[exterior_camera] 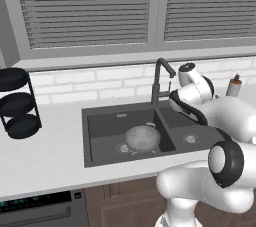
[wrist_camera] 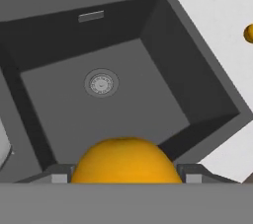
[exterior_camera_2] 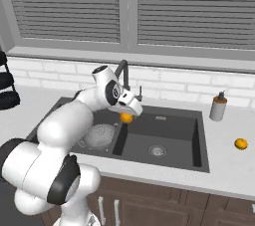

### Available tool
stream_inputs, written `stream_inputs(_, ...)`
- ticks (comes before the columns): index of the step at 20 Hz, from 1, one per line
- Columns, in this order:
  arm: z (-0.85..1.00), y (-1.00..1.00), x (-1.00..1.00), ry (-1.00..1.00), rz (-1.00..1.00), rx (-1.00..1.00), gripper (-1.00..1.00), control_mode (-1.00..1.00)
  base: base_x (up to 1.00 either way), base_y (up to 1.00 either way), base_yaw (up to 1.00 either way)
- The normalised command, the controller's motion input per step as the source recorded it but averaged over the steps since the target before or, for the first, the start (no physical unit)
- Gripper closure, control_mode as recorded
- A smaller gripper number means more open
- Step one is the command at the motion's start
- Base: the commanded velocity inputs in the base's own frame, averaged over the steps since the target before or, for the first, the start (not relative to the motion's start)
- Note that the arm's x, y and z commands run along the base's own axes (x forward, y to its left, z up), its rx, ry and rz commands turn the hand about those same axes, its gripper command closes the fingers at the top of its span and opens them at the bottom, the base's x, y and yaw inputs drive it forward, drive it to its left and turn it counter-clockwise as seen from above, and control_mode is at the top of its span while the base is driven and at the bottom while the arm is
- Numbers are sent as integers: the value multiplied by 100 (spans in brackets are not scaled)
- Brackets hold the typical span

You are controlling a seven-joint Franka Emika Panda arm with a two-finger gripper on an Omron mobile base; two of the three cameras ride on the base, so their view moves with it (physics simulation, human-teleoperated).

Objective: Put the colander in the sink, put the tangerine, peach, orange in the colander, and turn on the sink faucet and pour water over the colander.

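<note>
My gripper (exterior_camera_2: 128,114) is shut on a round orange-coloured fruit (exterior_camera_2: 126,117), held above the dark double sink (exterior_camera_2: 195,135) near the divider between its basins. In the hand view the same fruit (wrist_camera: 126,161) sits between my fingertips, with the right basin and its drain (wrist_camera: 101,83) below. The silver colander (exterior_camera: 142,137) stands in the left basin, also seen from the right as the colander (exterior_camera_2: 98,136); nothing shows inside it. The dark gooseneck faucet (exterior_camera: 159,78) rises behind the sink, and no water runs. A second orange-coloured fruit (exterior_camera_2: 241,144) lies on the counter to the right.
A grey soap bottle (exterior_camera_2: 218,107) stands on the counter behind the sink's right corner. A black round rack (exterior_camera: 17,103) sits at the far left of the counter. A tiled wall and shuttered windows close off the back.
</note>
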Motion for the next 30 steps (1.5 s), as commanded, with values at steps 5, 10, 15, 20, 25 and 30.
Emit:
stream_inputs(5,-51,100,43,0,-2,-9,100,-100,0,0,0)
stream_inputs(10,-54,100,59,7,-3,-10,100,-100,0,0,0)
stream_inputs(15,-62,100,44,6,-8,-12,100,-100,0,0,0)
stream_inputs(20,-79,93,45,0,-11,-4,100,-100,0,0,0)
stream_inputs(25,-80,28,46,-3,-14,0,100,-100,0,0,0)
stream_inputs(30,-78,-40,42,-8,-13,4,100,-100,0,0,0)
